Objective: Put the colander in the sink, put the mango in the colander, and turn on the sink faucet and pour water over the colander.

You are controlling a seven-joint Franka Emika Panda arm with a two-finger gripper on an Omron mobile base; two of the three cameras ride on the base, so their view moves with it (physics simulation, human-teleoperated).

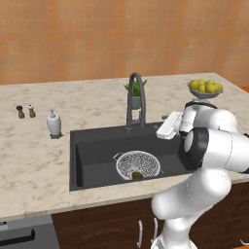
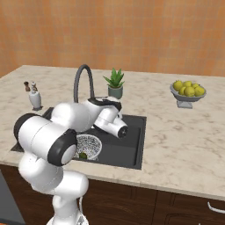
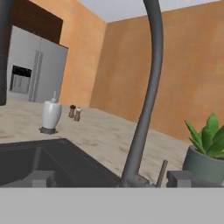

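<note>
A: What is seen at the far left of the bench (image 1: 29, 160)?

B: Two small brown shakers (image 1: 25, 111) are set near the wall, well apart from the sink (image 1: 87, 155). A white soap bottle (image 1: 53, 123) is placed just beside the sink's left rear corner.

A: And the sink itself?

B: A dark basin is sunk into the bench. The colander (image 1: 138, 164) is laid on its floor, toward the front and right of the middle. The mango (image 1: 137, 174) is found inside the colander, against its near rim. In the right base view the colander (image 2: 89, 145) is partly covered by the arm, and the mango (image 2: 82, 155) is glimpsed at its front edge.

A: Where is the faucet?

B: The faucet (image 1: 136, 99) is mounted behind the sink's rear edge, its spout arched toward the basin. A potted plant (image 1: 135, 95) is seen just behind it. No water can be made out from the spout.

A: How is the tool held?

B: The tool (image 3: 113, 178) is released, its fingers (image 3: 41, 178) spread wide with nothing between them. In the hand view the faucet's base (image 3: 135, 178) and its small side lever (image 3: 162, 173) are framed between the fingertips. Whether anything is touched cannot be told. In the left base view the hand is seen above the sink's right rear corner, just right of the faucet.

A: Further right?

B: A grey footed bowl of yellow-green fruit (image 1: 205, 89) is set near the bench's far right end, well apart from the sink.
</note>
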